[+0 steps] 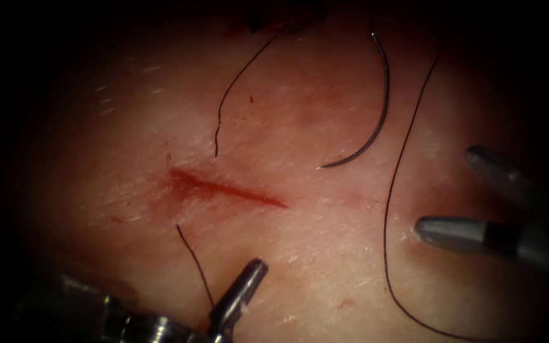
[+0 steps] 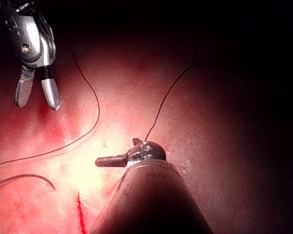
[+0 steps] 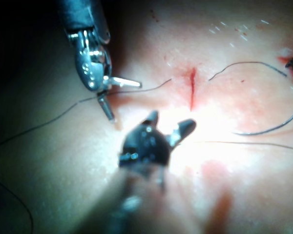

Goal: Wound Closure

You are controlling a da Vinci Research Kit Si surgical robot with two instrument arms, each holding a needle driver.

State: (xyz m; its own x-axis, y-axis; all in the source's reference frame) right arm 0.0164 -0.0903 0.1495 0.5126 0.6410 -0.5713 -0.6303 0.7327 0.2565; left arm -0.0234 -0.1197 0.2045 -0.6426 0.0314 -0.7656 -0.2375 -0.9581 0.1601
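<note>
Lying free on the tissue (image 1: 325, 254) right of the cut (image 1: 227, 188), your needle (image 1: 376, 111) is held by neither tool. Your right tool (image 1: 443, 194) has its fingers wide apart and empty. Your left tool (image 1: 236, 302) fingers also look apart, thread (image 1: 195, 260) running between them.

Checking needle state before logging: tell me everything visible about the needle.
The needle is a thin, dark, strongly curved metal wire lying flat and free on the tissue, above and right of the cut. Its sharp tip points left near the cut's right end; its other end runs up toward the dark edge, where its join with the thread cannot be made out. Neither tool holds it: the right tool is open beside it, and it is not in the tissue.
</note>
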